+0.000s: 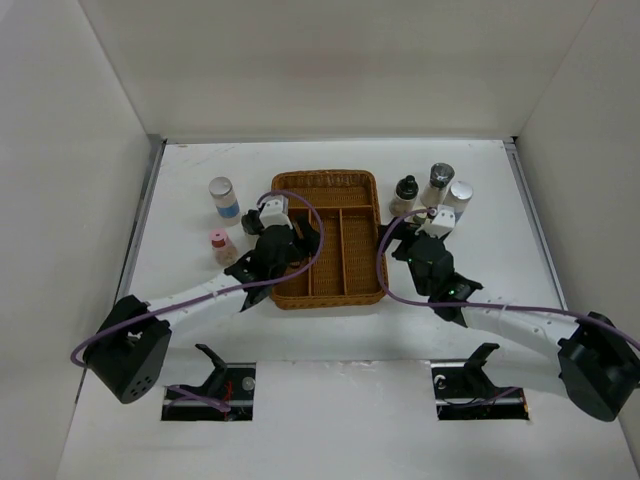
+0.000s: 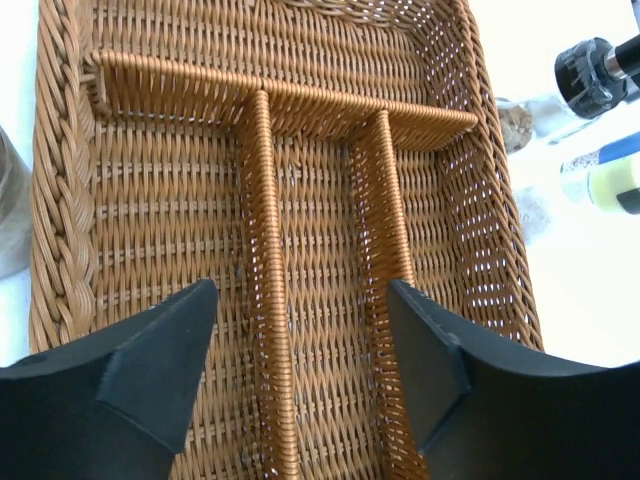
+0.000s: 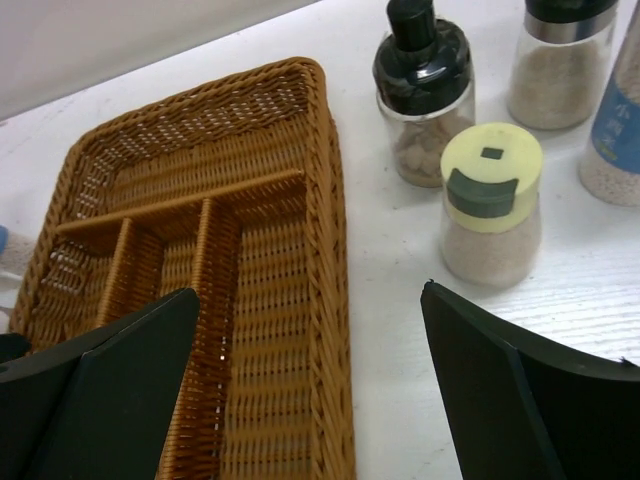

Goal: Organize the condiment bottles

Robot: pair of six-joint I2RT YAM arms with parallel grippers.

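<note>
The brown wicker tray (image 1: 325, 177) lies mid-table with no bottles in the compartments that show. Left of it stand a silver-capped, blue-labelled bottle (image 1: 222, 196), a pink-capped bottle (image 1: 220, 244) and a dark-capped one (image 1: 250, 222), partly hidden by my left wrist. Right of it stand a black-capped bottle (image 1: 406, 192), a dark-topped shaker (image 1: 437, 182) and a silver-capped bottle (image 1: 459, 196). A pale-green-capped bottle (image 3: 490, 205) shows in the right wrist view. My left gripper (image 1: 297, 243) (image 2: 300, 300) is open and empty over the tray's dividers. My right gripper (image 1: 402, 243) (image 3: 310, 295) is open and empty over the tray's right rim.
White walls close in the table on the left, back and right. The tray rim (image 2: 60, 180) (image 3: 335, 250) stands raised under both grippers. The right-hand bottles (image 3: 422, 90) stand close together just beyond my right fingers. Purple cables loop over both arms.
</note>
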